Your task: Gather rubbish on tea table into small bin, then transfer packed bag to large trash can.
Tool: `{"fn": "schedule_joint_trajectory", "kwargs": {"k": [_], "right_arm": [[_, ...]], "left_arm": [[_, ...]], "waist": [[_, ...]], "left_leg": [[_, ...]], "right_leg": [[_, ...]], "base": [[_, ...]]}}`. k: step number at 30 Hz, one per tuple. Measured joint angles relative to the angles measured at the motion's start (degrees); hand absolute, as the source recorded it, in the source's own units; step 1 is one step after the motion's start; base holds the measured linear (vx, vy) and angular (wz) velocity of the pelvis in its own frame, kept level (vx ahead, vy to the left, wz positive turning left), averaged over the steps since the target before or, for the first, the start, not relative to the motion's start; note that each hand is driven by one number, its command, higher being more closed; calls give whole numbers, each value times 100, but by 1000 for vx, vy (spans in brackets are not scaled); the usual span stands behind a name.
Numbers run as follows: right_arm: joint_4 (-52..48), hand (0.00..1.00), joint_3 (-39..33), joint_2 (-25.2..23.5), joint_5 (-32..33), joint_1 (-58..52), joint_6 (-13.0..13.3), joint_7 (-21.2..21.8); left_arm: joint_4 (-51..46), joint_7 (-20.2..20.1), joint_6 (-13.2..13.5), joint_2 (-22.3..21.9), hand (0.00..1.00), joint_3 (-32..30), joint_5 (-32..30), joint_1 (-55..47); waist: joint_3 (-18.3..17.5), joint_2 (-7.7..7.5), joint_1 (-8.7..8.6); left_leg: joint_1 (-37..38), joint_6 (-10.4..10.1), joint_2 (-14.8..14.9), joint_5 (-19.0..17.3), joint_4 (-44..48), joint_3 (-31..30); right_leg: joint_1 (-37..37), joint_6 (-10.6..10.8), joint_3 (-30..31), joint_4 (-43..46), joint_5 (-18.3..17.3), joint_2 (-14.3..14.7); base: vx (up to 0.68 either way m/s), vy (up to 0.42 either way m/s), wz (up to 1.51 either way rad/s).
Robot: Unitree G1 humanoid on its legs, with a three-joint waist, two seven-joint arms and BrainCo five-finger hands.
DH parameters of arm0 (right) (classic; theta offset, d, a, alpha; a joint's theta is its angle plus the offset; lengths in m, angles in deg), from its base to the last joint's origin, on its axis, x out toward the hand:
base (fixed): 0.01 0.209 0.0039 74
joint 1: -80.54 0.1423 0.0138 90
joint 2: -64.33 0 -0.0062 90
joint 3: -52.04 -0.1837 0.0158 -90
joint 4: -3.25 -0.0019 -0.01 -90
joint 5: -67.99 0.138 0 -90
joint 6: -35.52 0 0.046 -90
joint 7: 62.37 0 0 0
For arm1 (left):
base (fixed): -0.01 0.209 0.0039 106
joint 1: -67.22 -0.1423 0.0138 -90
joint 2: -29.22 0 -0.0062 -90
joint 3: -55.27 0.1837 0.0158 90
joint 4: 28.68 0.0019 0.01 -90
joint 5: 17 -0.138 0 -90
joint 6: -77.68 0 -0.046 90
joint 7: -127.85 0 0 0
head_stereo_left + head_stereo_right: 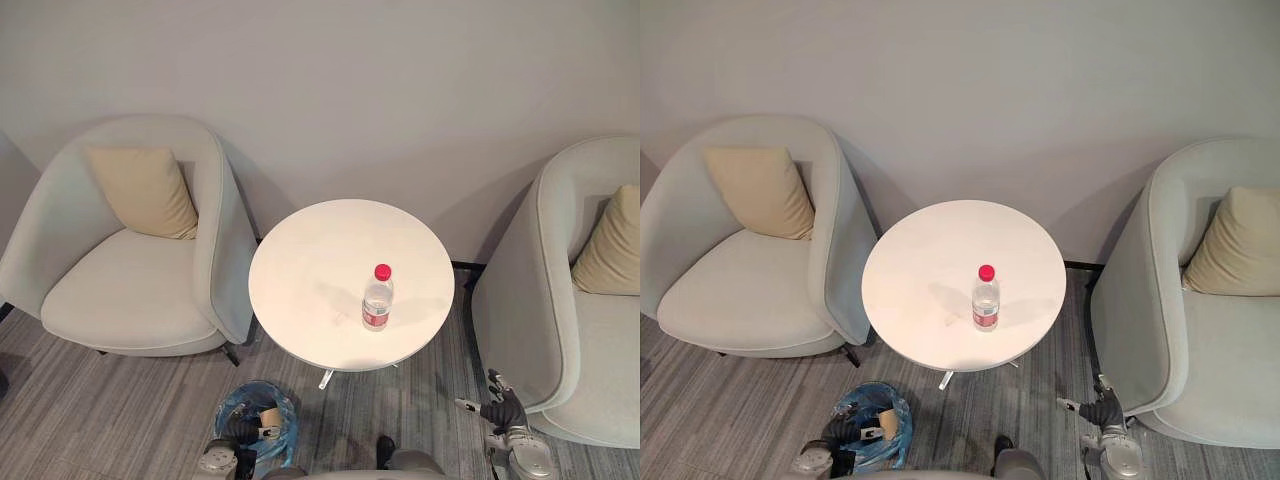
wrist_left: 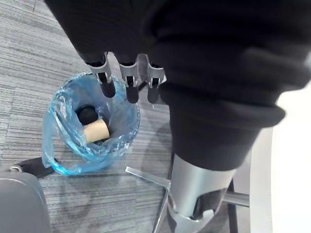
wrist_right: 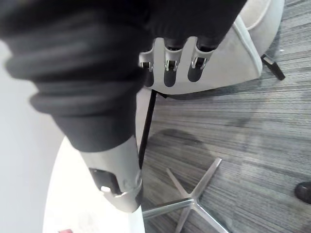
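left hand (image 2: 130,80) hangs just above the small bin (image 2: 60,145), fingers straight, holding nothing. right hand (image 1: 505,412) is low beside the armchair (image 1: 510,320), fingers apart, empty. bottle (image 1: 378,298) stands upright on the table (image 1: 300,260), well ahead of both hands, untouched.

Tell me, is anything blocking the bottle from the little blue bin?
Nothing visible is. The bottle stands alone on the table, and the bin sits open on the floor by its near edge.

clear red-capped bottle (image 1: 378,298) upright on round white tea table (image 1: 310,250); blue-bagged small bin (image 2: 57,133) on floor nearby
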Motion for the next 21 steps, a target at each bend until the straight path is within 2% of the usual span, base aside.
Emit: {"fn": "schedule_joint_trajectory", "kwargs": {"k": [4, 10, 14, 21], "right_arm": [[-566, 0, -3, -3, -61, -123, 31, 16], [-1199, 0, 181, 12, -110, -43, 251, 74], [-1279, 0, 441, 16, -108, 180, 357, 160], [-1435, 0, 760, 173, -106, 404, 394, 272]], "left_arm": [[-58, -2, 1, 1, 0, 3, -4, -31], [-69, -6, 28, 4, 0, 18, -15, -82], [-105, -13, 44, 13, 0, 113, -21, -107], [-105, -61, 62, 49, 0, 261, -62, -231]], "waist": [[-37, 8, -3], [-77, -56, 12], [-80, -54, 27], [-83, -50, 38]], "left_leg": [[102, -24, -1, 33, -8, -27], [209, -26, -51, 34, -10, -25], [207, -22, -91, 38, -2, -29], [131, -16, -99, 36, 0, -178]], "right_leg": [[-8, -20, -11, 255, -158, 22], [9, -22, -19, 450, -330, -36], [14, -14, -28, 460, -338, -81], [7, -7, -139, 468, -342, -133]], "base": [[113, 2, 2], [76, 15, 2], [-12, 7, 2], [-64, -4, 10]]}}
